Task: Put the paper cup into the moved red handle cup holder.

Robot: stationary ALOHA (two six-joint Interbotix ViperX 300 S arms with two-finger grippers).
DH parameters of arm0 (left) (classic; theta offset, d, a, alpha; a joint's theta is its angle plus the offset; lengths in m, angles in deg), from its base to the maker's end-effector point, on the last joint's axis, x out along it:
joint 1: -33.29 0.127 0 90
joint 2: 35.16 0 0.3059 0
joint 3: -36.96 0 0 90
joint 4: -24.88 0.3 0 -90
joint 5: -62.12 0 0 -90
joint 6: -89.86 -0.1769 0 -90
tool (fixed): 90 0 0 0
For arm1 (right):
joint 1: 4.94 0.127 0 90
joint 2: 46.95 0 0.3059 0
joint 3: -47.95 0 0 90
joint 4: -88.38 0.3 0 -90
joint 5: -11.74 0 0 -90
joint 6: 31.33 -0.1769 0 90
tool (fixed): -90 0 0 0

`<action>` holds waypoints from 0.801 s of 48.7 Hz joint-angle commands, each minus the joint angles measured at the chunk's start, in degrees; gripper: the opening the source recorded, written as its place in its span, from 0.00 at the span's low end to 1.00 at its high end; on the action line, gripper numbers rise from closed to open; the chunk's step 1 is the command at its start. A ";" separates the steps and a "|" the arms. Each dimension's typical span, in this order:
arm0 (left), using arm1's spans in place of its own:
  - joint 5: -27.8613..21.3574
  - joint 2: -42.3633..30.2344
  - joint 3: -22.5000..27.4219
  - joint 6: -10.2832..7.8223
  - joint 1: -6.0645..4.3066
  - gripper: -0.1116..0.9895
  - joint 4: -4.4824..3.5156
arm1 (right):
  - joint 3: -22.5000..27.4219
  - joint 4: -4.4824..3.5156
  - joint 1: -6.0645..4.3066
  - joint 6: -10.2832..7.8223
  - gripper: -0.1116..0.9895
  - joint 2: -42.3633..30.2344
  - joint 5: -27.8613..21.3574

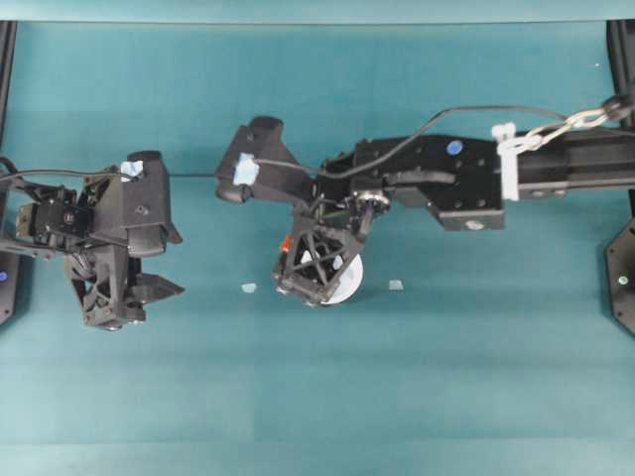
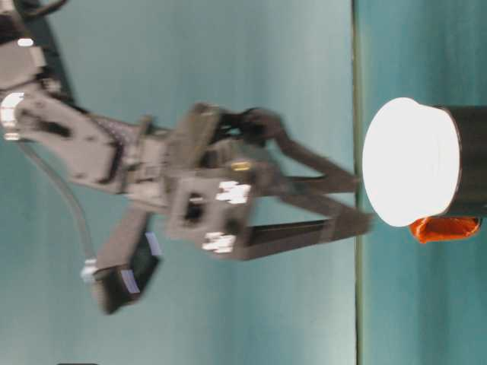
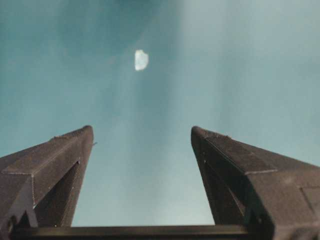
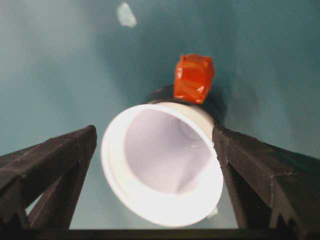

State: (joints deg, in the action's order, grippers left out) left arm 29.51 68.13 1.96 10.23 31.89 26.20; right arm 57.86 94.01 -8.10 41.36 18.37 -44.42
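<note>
White paper cup (image 4: 162, 165) seated in glossy black red handle cup holder (image 4: 194, 77), right gripper (image 4: 155, 150) fingers spread, empty.

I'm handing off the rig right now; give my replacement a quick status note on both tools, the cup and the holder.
Left tool: open, holding nothing, parked over bare table at the left.
Right tool: open, fingers either side of the paper cup, apparently not clamping it.
The cup sits in the black red handle cup holder near table centre, its rim well above the holder's; the red handle is on the far side in the right wrist view.
Done: cup placed.
Left: lift the right tool clear and check the cup is seated.
</note>
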 commanded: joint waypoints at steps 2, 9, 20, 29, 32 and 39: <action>0.44 0.44 0.70 0.09 -0.09 0.87 0.00 | 3.16 0.00 0.35 -0.09 0.90 2.90 -3.43; 0.44 0.44 0.70 0.00 -0.09 0.87 0.00 | 4.83 -0.09 0.88 0.35 0.90 5.27 -8.26; 0.44 0.53 0.70 0.09 -0.09 0.87 0.00 | 5.19 -0.35 2.81 0.70 0.90 10.37 -8.79; 0.44 0.26 0.70 0.18 -0.18 0.87 0.00 | 3.16 -2.29 3.87 0.62 0.89 14.77 -6.50; 0.70 0.26 0.62 0.18 -0.18 0.87 0.00 | 1.58 -2.81 4.13 0.62 0.88 16.44 -5.01; 1.05 0.53 0.44 0.09 -0.18 0.87 0.00 | -2.64 -2.90 4.66 0.35 0.85 19.69 -1.14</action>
State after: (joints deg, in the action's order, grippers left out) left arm 30.04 68.13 2.05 10.32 31.80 26.11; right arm 56.27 91.28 -3.97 41.45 34.90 -47.50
